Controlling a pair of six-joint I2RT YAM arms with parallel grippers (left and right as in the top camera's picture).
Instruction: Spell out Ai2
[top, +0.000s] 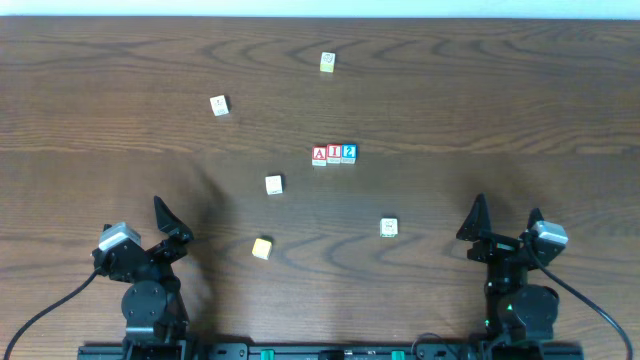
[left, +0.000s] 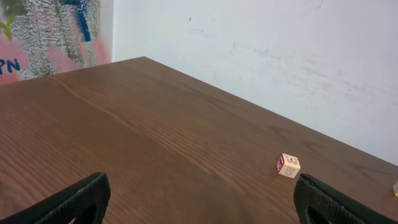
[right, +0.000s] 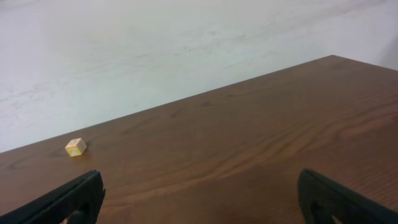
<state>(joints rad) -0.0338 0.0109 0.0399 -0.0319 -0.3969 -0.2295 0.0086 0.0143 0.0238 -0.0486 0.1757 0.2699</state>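
Overhead reading: the word looks spelled, and the danger now is a stray nudge

Left gripper and right gripper sit at the near edge of the table, both spread wide with nothing between the fingers; each wrist view shows two dark fingertips at the lower corners and bare wood between them. Well ahead of both, about midway between them, the red A cube, the red I cube and the blue 2 cube stand in a row, touching side to side; they read A, I, 2 from the left gripper's side across to the right gripper's; judged from that, the spelling appears complete.

A yellow cube lies near the left gripper on its inner side; a cream cube lies near the right gripper on its inner side; a white cube sits ahead of the yellow cube, short of the row; a pale cube and a faintly marked cube lie beyond the row.

Risk, as I judge it: any further reach toward the row with fingers this wide could clip an end cube, opening a gap or turning a letter face; the white cube lies roughly on the left gripper's line to the A cube and could be shoved into it; small wooden cubes probably slide easily on this smooth top, so a light brush may be enough.
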